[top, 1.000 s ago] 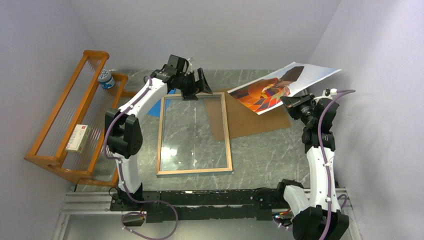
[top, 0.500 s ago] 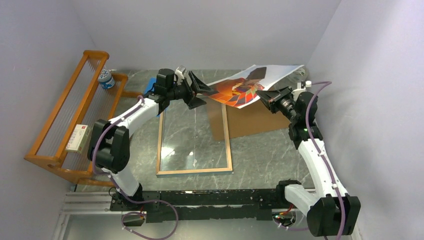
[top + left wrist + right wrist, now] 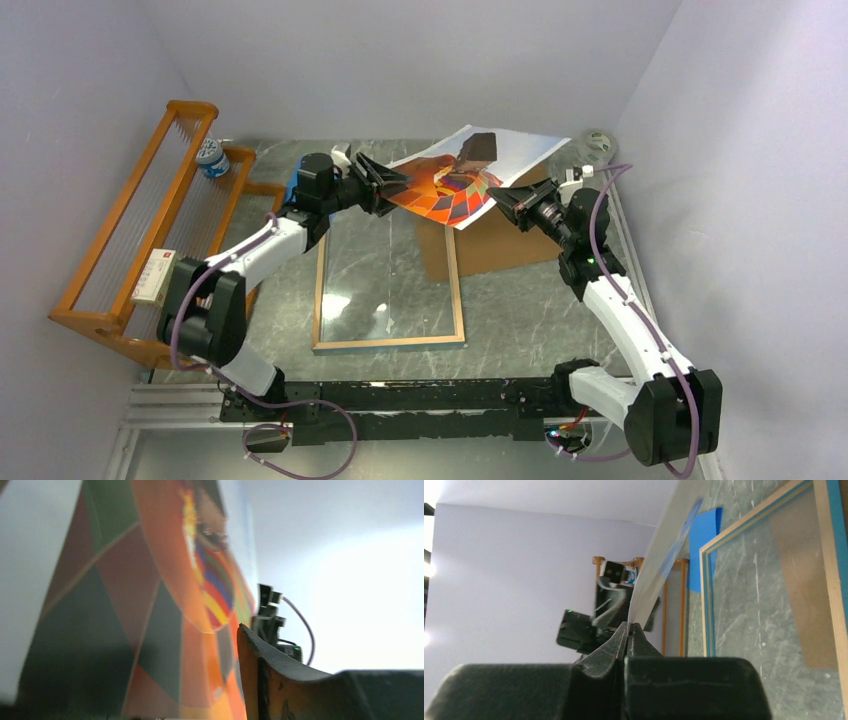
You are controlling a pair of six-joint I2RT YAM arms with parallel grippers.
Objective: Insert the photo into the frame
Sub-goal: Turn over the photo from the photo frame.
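Note:
The photo [image 3: 465, 180], a hot-air balloon print, hangs tilted in the air over the far end of the frame. My right gripper [image 3: 500, 197] is shut on its right edge; the right wrist view shows the thin sheet [image 3: 659, 565] pinched between the closed fingertips [image 3: 628, 626]. My left gripper [image 3: 385, 185] is at the photo's left edge with its jaws apart around the sheet. In the left wrist view the print [image 3: 150, 620] fills the left side beside one finger [image 3: 280, 680]; the other finger is hidden. The frame [image 3: 388, 342] lies flat, light wood side up, and also shows in the right wrist view [image 3: 826, 555].
A brown backing board [image 3: 505, 245] lies right of the frame, partly under its glass. A blue pad [image 3: 293, 185] lies at the frame's far left corner. An orange wooden rack [image 3: 120, 250] holding a white box [image 3: 155, 277] stands along the left wall. A clear round object [image 3: 597, 145] sits back right.
My right arm has carried the photo leftward over the frame's far end. My left gripper has turned and risen a little over the frame's top rail, where the photo's left edge has come to it.

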